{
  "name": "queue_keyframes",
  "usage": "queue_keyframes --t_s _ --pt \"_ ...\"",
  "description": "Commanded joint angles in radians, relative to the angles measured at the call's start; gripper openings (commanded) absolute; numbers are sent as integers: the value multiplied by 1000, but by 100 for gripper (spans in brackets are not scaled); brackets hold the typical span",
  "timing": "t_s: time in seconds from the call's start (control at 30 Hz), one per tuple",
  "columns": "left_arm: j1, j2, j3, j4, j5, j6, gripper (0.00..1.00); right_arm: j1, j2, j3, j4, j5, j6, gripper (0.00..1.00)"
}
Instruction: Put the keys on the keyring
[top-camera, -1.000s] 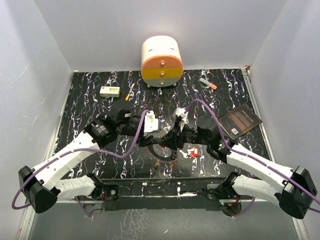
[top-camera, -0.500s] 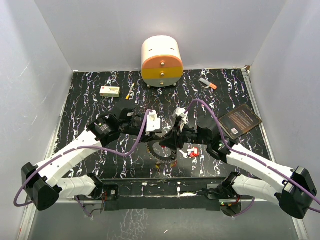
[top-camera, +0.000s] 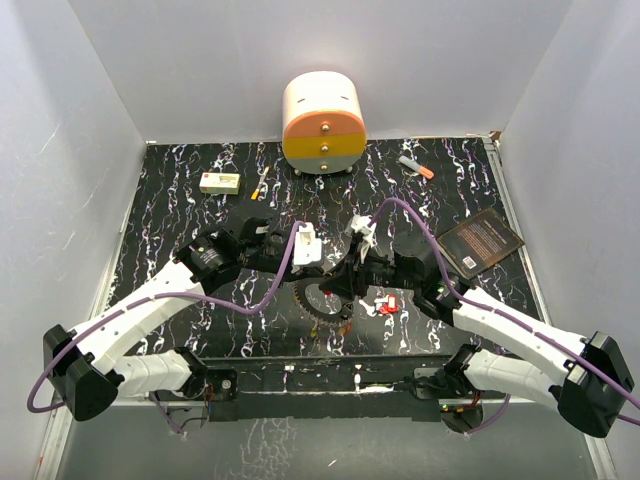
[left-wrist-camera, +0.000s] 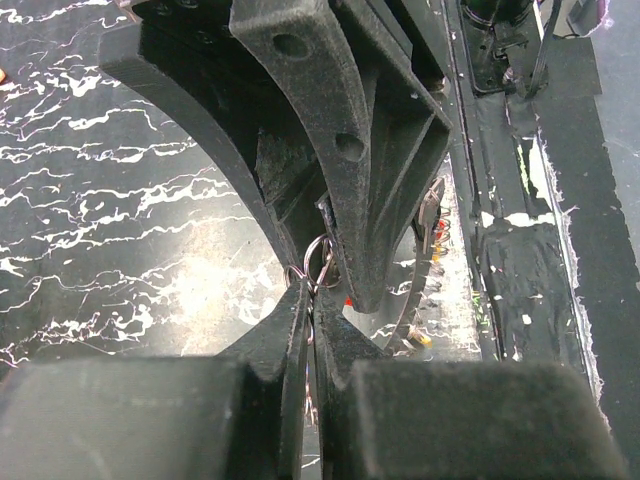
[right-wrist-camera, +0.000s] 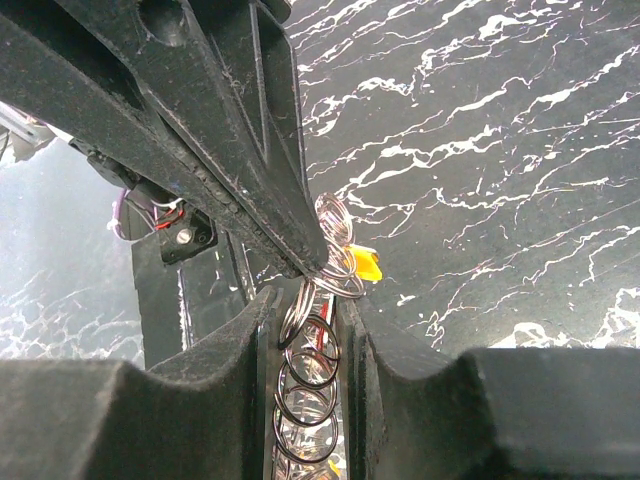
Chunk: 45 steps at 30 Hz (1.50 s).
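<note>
1. Since a second ago the left arm has barely moved, its fingers already beside those of the right arm; its jaws, then parted, are now pressed together. The right arm has not shifted.
2. Left gripper (left-wrist-camera: 310, 295): fingers closed tip to tip, pinching a thin wire loop (left-wrist-camera: 320, 265) that stands up just above the tips.
3. Right gripper (right-wrist-camera: 312, 300): fingers part closed, clamping a chain of wire rings (right-wrist-camera: 308, 375) that runs up the gap between them and touches both inner faces.
4. Both sets of fingertips meet over the middle of the table, above the keyring's far rim.
5. Keyring (top-camera: 308, 308): a large flat grey metal ring with a toothed, speckled rim and a wide round hole. It lies flat on the black marbled surface. The left wrist view shows its jagged edge just to the right of the fingers.
6. Keys: a few red-headed ones (top-camera: 386, 304) lie loose on the table just right of the keyring. A yellow key head (right-wrist-camera: 366, 265) hangs at the top of the wire chain, beside the left fingertips. Small orange pieces sit at the keyring's near rim; too small to tell whether they are attached.
</note>
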<state>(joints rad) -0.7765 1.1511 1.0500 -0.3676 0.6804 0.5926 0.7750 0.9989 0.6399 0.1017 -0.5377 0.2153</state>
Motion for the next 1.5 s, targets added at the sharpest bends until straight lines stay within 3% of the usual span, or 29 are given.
queue_keyframes --t_s 0.0,0.97,1.0,1.07,1.1,1.33,1.47 --pt "-3 -22 17 -28 8 20 0 6 -18 43 121 -12 5 8" --pt "-3 -21 65 -56 -4 -38 0 6 -17 19 133 36 1 8" --pt "-3 -17 62 -60 -4 -37 4 6 -18 21 133 36 1 8" --pt "-2 -16 54 -55 -5 -42 30 6 -17 22 130 36 0 8" --pt "-3 -16 51 -49 -3 -46 36 5 -18 23 131 33 0 8" --pt "-6 10 49 -39 -19 -38 38 6 -17 33 131 29 2 8" --pt "-9 18 41 -24 -32 -36 35 6 -17 32 136 26 2 8"
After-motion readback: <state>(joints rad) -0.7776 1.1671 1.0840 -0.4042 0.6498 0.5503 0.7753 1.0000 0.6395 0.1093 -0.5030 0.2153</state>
